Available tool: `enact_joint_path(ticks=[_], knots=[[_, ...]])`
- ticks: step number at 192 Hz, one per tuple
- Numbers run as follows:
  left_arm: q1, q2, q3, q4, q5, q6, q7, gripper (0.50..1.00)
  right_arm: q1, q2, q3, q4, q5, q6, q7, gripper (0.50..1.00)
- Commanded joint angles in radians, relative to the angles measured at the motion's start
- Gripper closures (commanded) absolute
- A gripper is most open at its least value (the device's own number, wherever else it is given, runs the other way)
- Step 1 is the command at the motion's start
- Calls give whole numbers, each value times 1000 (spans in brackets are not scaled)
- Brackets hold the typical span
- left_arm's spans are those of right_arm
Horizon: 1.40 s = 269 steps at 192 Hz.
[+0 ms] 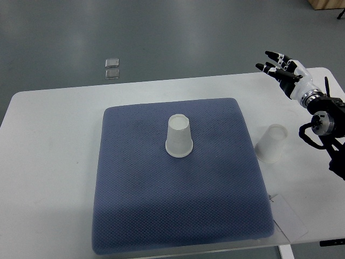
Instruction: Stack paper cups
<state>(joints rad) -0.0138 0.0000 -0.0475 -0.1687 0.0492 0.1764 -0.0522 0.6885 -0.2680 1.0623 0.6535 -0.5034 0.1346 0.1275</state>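
- We saw a blue mat carrying one inverted paper cup at its centre.
- A second cup stood off the mat's right edge.
- Our right hand, fingers spread and empty, hovered beyond that cup, nearer it.

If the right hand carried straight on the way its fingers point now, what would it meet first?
Probably nothing: the right hand points up-left past the table edge, away from both paper cups. Depth is unclear.

A white table stands on grey floor, with two small clear squares.
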Motion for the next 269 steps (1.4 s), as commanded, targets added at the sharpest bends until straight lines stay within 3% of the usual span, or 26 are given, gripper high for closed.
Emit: enact_joint_path(ticks=[1, 31, 90, 132, 169, 199, 225, 269], knots=[[0, 0, 0, 0, 0, 0, 0, 500, 3, -22, -42, 3, 48, 33, -5, 566], [0, 0, 0, 0, 0, 0, 0, 500, 40, -42, -97, 6, 42, 115, -3, 568], [0, 0, 0, 0, 0, 0, 0, 500, 103, -89, -324, 84, -55, 200, -2, 568], [0, 0, 0, 0, 0, 0, 0, 500, 147, -252, -455, 166, -253, 318, 12, 570], [0, 0, 0, 0, 0, 0, 0, 500, 206, -425, -620, 276, -322, 324, 96, 570], [0, 0, 0, 0, 0, 0, 0, 500, 253, -530, -697, 373, -369, 324, 106, 570], [0, 0, 0, 0, 0, 0, 0, 500, 258, -571, -731, 440, -532, 321, 129, 570], [0, 0, 0, 0, 0, 0, 0, 500, 253, -568, -768, 451, -702, 270, 130, 572]])
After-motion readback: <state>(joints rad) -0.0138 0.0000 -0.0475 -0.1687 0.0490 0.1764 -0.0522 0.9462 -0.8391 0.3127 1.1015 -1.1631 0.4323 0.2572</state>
